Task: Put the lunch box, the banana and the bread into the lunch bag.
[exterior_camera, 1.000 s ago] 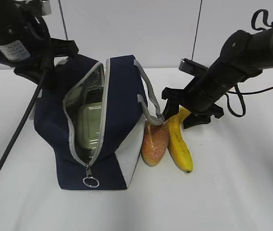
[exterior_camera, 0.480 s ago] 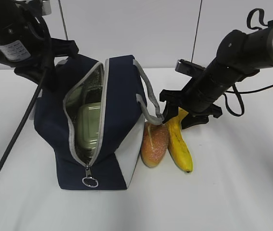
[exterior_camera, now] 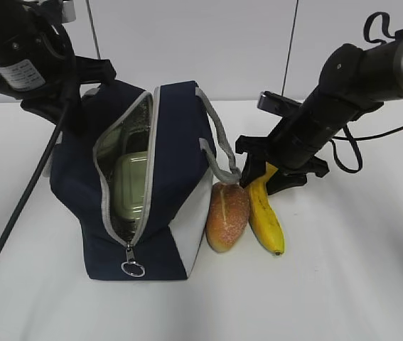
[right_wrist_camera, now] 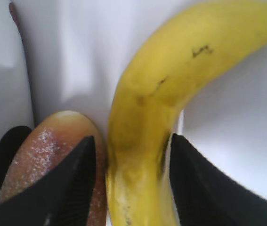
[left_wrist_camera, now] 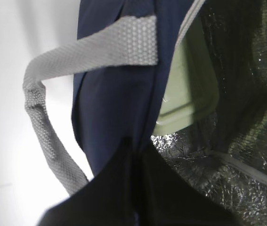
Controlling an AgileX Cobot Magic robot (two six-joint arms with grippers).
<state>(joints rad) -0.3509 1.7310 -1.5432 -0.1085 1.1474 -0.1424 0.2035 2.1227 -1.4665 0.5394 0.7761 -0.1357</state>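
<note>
Beside the bag [exterior_camera: 180, 128] | your right pincer [right_wrist_camera: 131, 165] straddles the banana [right_wrist_camera: 171, 94], grip unclear | left pincer [left_wrist_camera: 138, 188] pinches bag's edge shut

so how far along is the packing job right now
Done: the lunch box sits inside the open lunch bag, green lid showing. In hand: the left gripper is shut on the bag's edge beside the opening, and the right gripper has its fingers either side of the banana, which lies on the table. Left: banana and bread, both lying beside the bag.
</note>
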